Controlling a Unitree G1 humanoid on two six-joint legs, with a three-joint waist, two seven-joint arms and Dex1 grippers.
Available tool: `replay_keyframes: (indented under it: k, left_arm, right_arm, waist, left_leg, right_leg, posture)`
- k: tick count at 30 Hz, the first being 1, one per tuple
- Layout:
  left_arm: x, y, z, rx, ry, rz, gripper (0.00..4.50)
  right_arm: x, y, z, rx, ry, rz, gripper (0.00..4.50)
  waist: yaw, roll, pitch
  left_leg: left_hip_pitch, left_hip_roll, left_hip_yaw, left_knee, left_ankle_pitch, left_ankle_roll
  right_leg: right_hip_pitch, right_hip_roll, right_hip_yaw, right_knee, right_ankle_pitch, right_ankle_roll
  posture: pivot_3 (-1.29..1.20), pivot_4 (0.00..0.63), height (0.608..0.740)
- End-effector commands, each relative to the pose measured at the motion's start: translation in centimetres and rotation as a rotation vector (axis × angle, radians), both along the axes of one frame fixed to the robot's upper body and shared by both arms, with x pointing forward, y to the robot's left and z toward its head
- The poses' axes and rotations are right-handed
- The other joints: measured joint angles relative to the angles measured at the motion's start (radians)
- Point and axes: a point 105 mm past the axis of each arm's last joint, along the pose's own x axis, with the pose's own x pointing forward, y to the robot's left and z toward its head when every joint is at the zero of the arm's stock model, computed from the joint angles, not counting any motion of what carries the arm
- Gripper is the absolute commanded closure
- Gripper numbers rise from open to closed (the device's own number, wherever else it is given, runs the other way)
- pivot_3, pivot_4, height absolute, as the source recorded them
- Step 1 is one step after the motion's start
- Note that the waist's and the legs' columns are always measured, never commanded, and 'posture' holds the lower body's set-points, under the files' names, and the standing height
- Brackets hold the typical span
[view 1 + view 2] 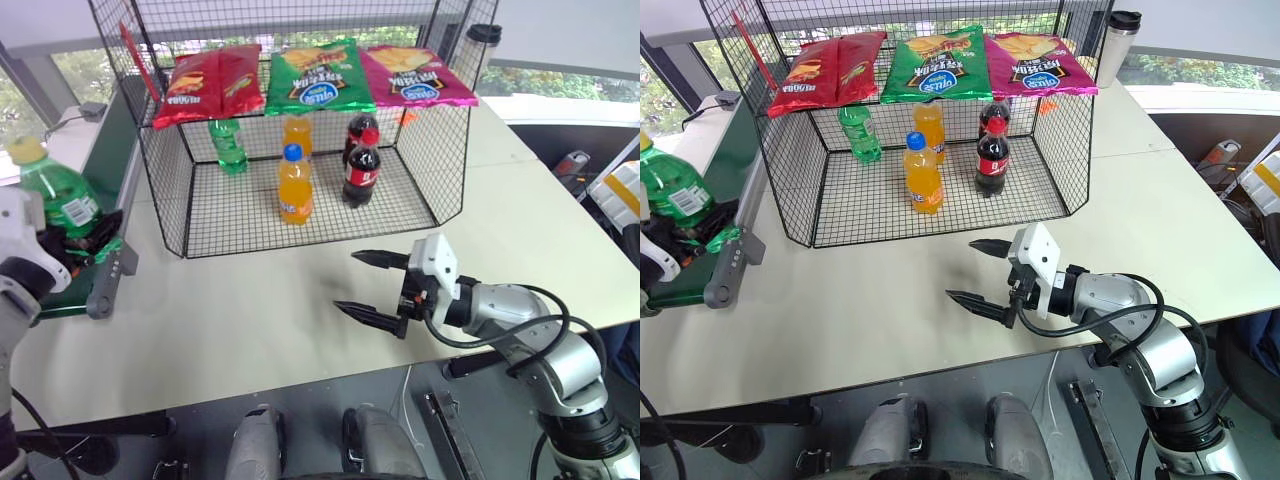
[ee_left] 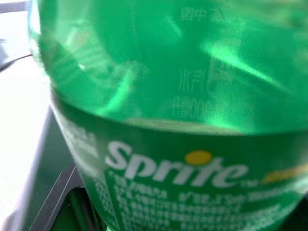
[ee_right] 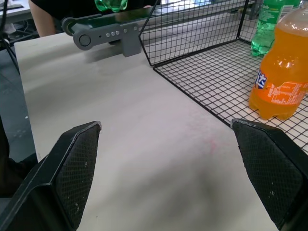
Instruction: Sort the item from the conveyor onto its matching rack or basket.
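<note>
Biggest thing here is the pale table (image 1: pixel 300 310), which takes up most of the head views. On it, top centre of the frame, stands the black wire-mesh cage (image 1: pixel 175 200). Its slanted top shelf carries three chip bags: red (image 1: pixel 210 82), green (image 1: pixel 318 75) and pink (image 1: pixel 415 75). On the grid floor below there's a green bottle (image 1: pixel 229 146) back left, an orange soda bottle (image 1: pixel 294 186) up front with another orange one (image 1: pixel 297 133) behind it, and two dark cola bottles (image 1: pixel 361 165), one right behind the other, to their right.

The conveyor (image 1: pixel 105 270) runs along the left edge of the frame, dark green belt in a grey frame, with its roller end just off the cage's lower left corner. A steel travel mug (image 1: pixel 1120 45) stands on the table in the upper right, just outside the cage.

The right gripper (image 1: pixel 372 288) sits lower centre-right, hovering over bare table in front of the cage, fingers spread wide with nothing between them.

The left gripper (image 1: pixel 85 240) is at the far left edge, clamped tight on the green soda bottle (image 1: pixel 55 192) with the yellow cap. The bottle is upright, lifted above the belt, well apart from the cage. In the left wrist view its Sprite label is pressed right up against the camera.
</note>
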Motion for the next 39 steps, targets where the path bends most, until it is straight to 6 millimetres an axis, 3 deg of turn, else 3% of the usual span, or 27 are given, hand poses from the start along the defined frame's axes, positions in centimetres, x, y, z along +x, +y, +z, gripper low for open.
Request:
replay_keyframes:
  k: [1,6,12,22,32,39]
  left_arm:
    - [-0.7,-3.5,1.7,0.05,-0.006,-0.207,1.74]
    - [-0.8,-6.6,1.6,0.034,0.031,-0.36,1.74]
    - [2.4,-10.3,1.0,-0.026,-0.067,-0.333,1.74]
    - [8.0,-13.3,-2.1,-0.112,-0.108,-0.17,1.74]
    - [11.9,-16.7,-3.5,-0.088,-0.138,-0.082,1.74]
    - [13.4,-17.1,-4.8,-0.05,-0.111,-0.032,1.74]
  right_arm:
    - [0.0,-0.2,0.8,0.015,-0.033,-0.014,0.0]
    - [0.0,-0.3,1.0,0.011,-0.037,-0.029,0.0]
    - [0.2,-0.5,1.2,0.008,-0.04,-0.058,0.0]
    - [0.4,-1.1,1.0,-0.008,-0.043,-0.121,0.0]
    - [0.5,-1.1,0.9,-0.007,-0.038,-0.145,0.0]
    - [0.5,-0.8,1.2,-0.006,-0.04,-0.152,0.0]
  waist:
    - [0.0,0.0,0.0]
    - [0.0,0.0,0.0]
    - [0.006,0.0,0.0]
    - [0.005,0.0,0.0]
    - [0.007,0.0,0.0]
    - [0.004,0.0,0.0]
  left_leg:
    - [0.0,0.0,0.0,0.0,0.0,0.0]
    - [0.0,-0.001,0.001,0.0,0.0,0.0]
    - [0.0,-0.002,0.0,0.0,0.0,0.0]
    - [0.0,-0.002,0.0,0.0,0.0,0.0]
    - [-0.001,-0.003,0.001,0.001,0.0,0.0]
    - [-0.001,-0.003,0.001,0.001,0.0,0.0]
  right_leg:
    - [0.0,-0.001,0.0,0.0,0.0,-0.001]
    - [0.0,-0.001,0.0,0.0,0.0,0.0]
    - [0.001,0.001,0.0,0.0,0.001,0.001]
    - [0.0,0.004,0.001,0.0,0.003,0.004]
    - [0.001,0.003,0.0,0.0,0.003,0.006]
    - [0.001,0.004,0.0,0.0,0.003,0.006]
  posture:
    - [0.0,0.15,0.74]
    - [0.0,0.15,0.74]
    - [0.0,0.15,0.74]
    - [0.0,0.15,0.74]
    - [0.0,0.15,0.74]
    - [0.0,0.15,0.74]
